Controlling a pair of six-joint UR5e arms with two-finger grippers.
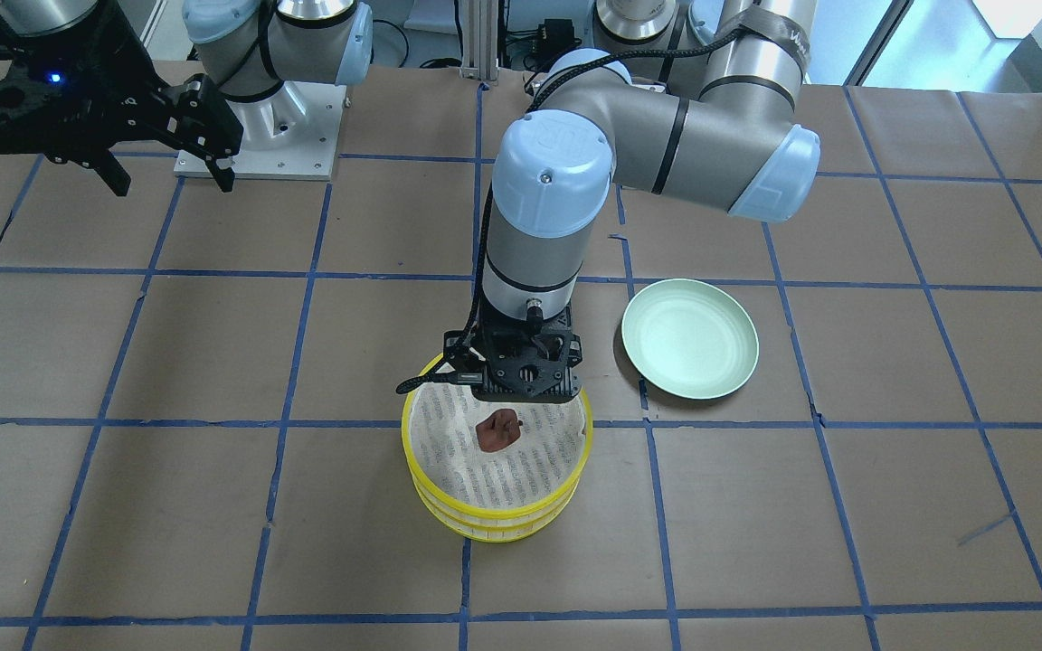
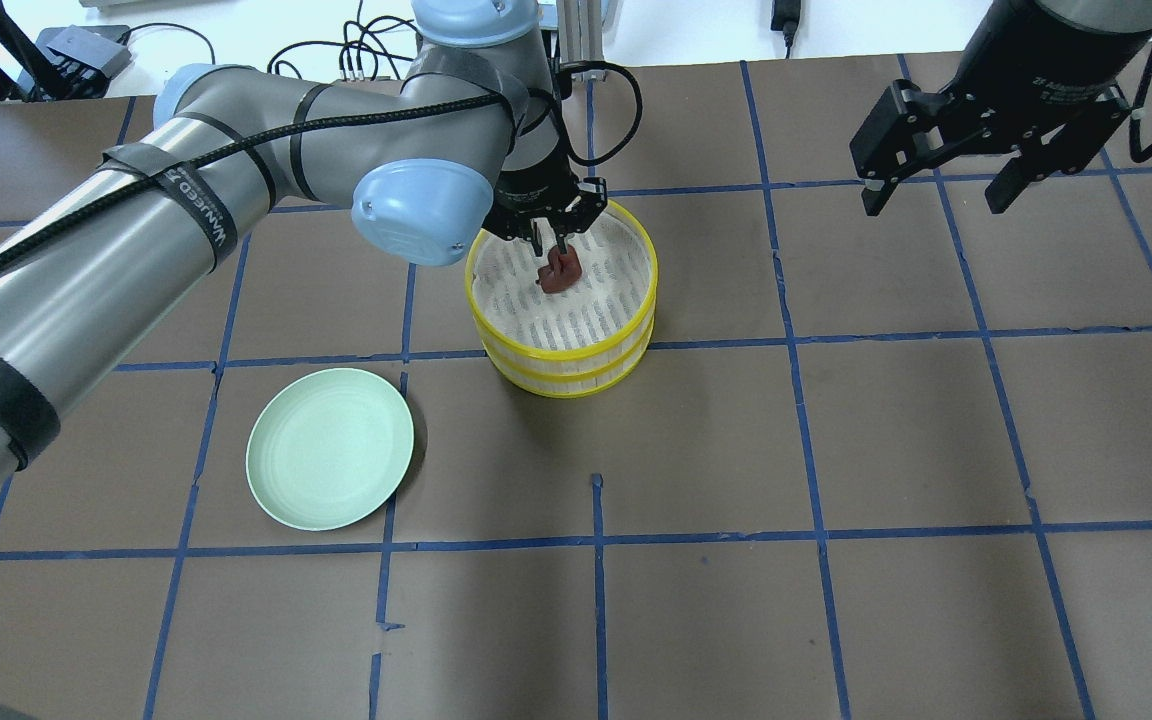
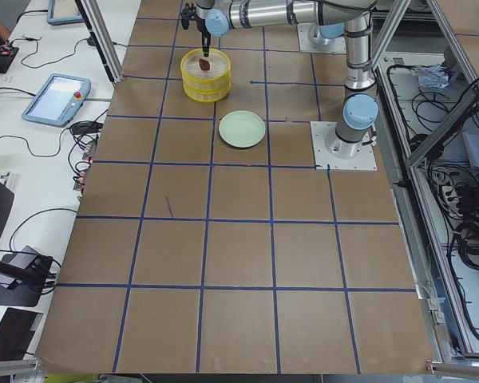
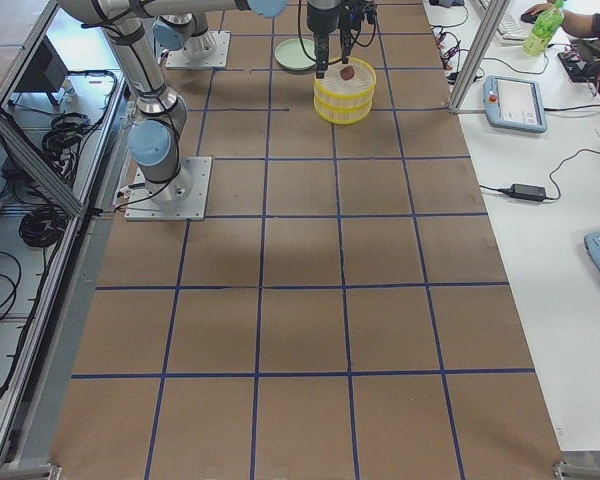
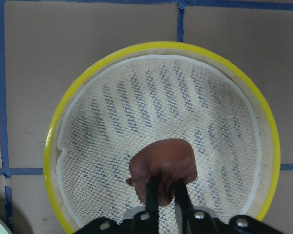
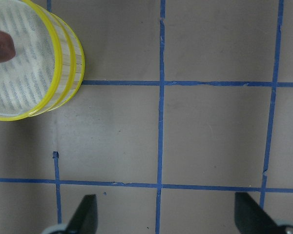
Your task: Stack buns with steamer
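The steamer's two yellow-rimmed trays [image 2: 568, 368] stand stacked one on the other near the table's middle; the stack also shows in the front view [image 1: 496, 524] and the right wrist view [image 6: 68, 68]. The reddish-brown bun [image 2: 562, 273] hangs from my left gripper over the top tray's white mesh. My left gripper [image 2: 549, 245] is just above the top tray and is shut on the bun [image 5: 161, 163]. The white bun is hidden. My right gripper [image 2: 934, 203] is open and empty, high above the table to the right, away from the stack.
A pale green plate [image 2: 329, 448] lies empty on the brown paper, left and nearer the robot than the stack. Blue tape lines grid the table. Tablets and cables lie on the side bench [image 4: 515, 100] beyond the table's far edge.
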